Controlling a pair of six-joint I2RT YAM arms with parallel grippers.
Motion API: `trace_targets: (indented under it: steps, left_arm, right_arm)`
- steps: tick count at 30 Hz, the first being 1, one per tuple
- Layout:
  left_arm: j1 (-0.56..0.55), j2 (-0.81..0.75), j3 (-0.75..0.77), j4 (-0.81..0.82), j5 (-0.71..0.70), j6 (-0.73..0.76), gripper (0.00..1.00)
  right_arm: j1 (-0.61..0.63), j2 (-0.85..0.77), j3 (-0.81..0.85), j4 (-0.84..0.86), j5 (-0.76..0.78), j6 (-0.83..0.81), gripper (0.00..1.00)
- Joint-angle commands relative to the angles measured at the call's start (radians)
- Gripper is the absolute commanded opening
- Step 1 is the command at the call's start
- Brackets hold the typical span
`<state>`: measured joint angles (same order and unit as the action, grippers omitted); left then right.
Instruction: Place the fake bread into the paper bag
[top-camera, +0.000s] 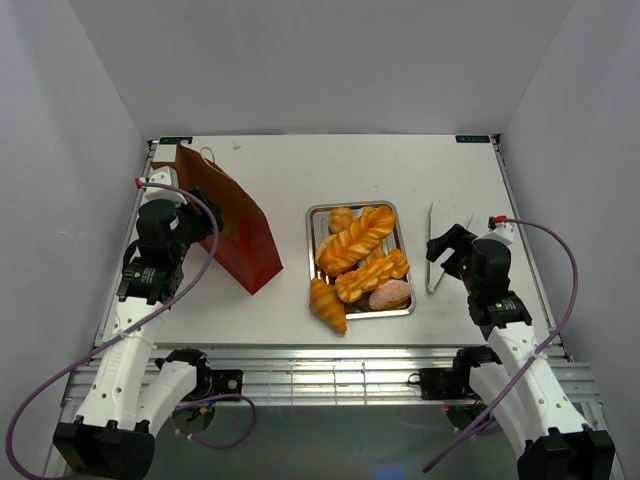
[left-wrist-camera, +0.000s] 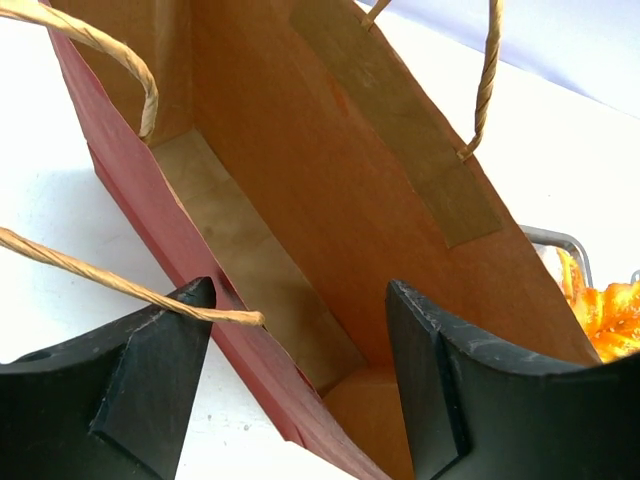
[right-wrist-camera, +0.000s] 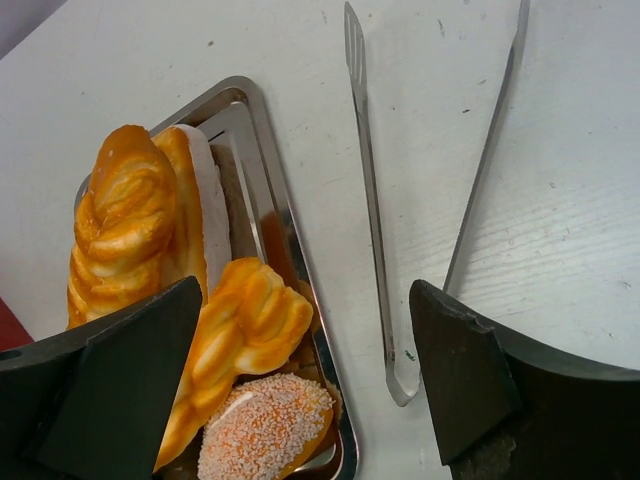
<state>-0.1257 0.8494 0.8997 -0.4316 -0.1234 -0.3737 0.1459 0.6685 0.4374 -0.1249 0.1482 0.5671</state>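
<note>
Now, fake bread (top-camera: 358, 255) piled on silver tray (top-camera: 309, 245) at centre of the frame, one croissant at its lower left corner, red paper bag (top-camera: 240, 235) open at left, left gripper (left-wrist-camera: 300, 300) fingers apart over the bag's rim, right gripper (right-wrist-camera: 303, 290) fingers wide apart above metal tongs (right-wrist-camera: 370, 200) beside the tray.

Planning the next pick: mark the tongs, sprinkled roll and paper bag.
tongs (right-wrist-camera: 368, 200): right wrist view, left blade.
sprinkled roll (right-wrist-camera: 265, 425): right wrist view, top.
paper bag (top-camera: 250, 245): top external view, red side.
</note>
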Motion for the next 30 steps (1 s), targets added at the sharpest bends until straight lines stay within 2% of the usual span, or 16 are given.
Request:
trace_targets:
  steps: [1, 3, 10, 14, 18, 21, 28, 29, 30]
  left_arm:
    - [0.003, -0.001, -0.010, 0.056, -0.005, 0.024, 0.80]
    - [0.003, 0.000, -0.010, 0.063, -0.012, 0.035, 0.83]
    - [0.003, -0.004, -0.025, 0.074, -0.038, 0.062, 0.83]
    - [0.008, -0.016, -0.036, 0.079, -0.033, 0.064, 0.83]
    - [0.008, -0.036, -0.056, 0.083, -0.012, 0.071, 0.68]
    - [0.006, -0.033, -0.058, 0.085, 0.013, 0.081, 0.56]
    - [0.011, -0.035, -0.058, 0.076, -0.010, 0.084, 0.52]
    - [0.011, -0.038, -0.059, 0.077, -0.010, 0.085, 0.43]
    - [0.011, -0.039, -0.058, 0.077, -0.012, 0.085, 0.40]
  right_arm:
    - [-0.002, -0.003, 0.041, -0.013, 0.056, 0.010, 0.90]
    - [0.000, -0.004, 0.050, -0.027, 0.079, 0.008, 0.90]
    - [-0.002, -0.037, 0.090, -0.076, 0.082, -0.145, 0.90]
    - [-0.002, 0.003, 0.161, -0.180, 0.160, -0.191, 0.90]
    - [-0.002, 0.054, 0.199, -0.298, 0.206, -0.193, 0.90]
    - [-0.002, 0.080, 0.190, -0.305, 0.188, -0.188, 0.90]
    - [-0.002, 0.175, 0.144, -0.268, 0.119, -0.179, 0.90]
    - [-0.002, 0.183, 0.142, -0.263, 0.113, -0.179, 0.90]
    - [-0.002, 0.190, 0.138, -0.254, 0.103, -0.193, 0.90]
